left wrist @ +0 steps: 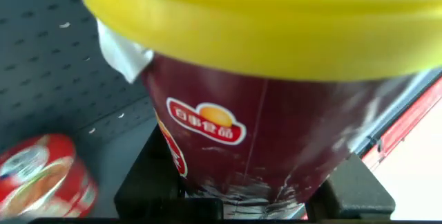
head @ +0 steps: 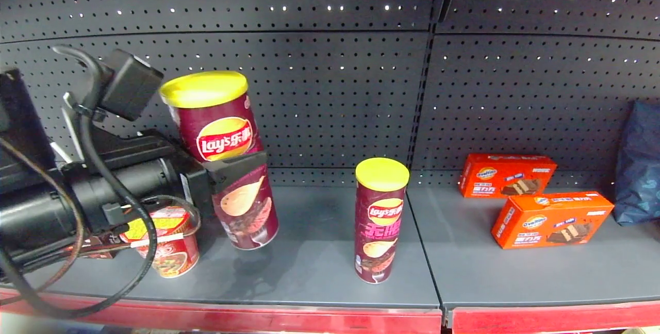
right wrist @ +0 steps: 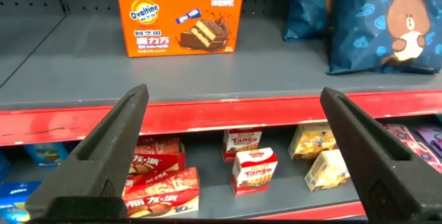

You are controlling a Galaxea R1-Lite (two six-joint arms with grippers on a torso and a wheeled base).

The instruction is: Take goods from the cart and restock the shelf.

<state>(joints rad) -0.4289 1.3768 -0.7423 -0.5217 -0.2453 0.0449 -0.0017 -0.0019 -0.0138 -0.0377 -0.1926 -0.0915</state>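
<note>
Left tool (head: 236, 169) sideways around tilted can (head: 214, 117)

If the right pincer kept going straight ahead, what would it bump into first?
Probably the shelf's red front edge, just below the orange box. The open right pincer aims about there, though depth is unclear, so it might pass over the edge and reach the box instead.

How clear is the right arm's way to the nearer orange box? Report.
Likely not fully clear: the right gripper is open and empty, facing the orange box with the shelf's red front edge between.
</note>
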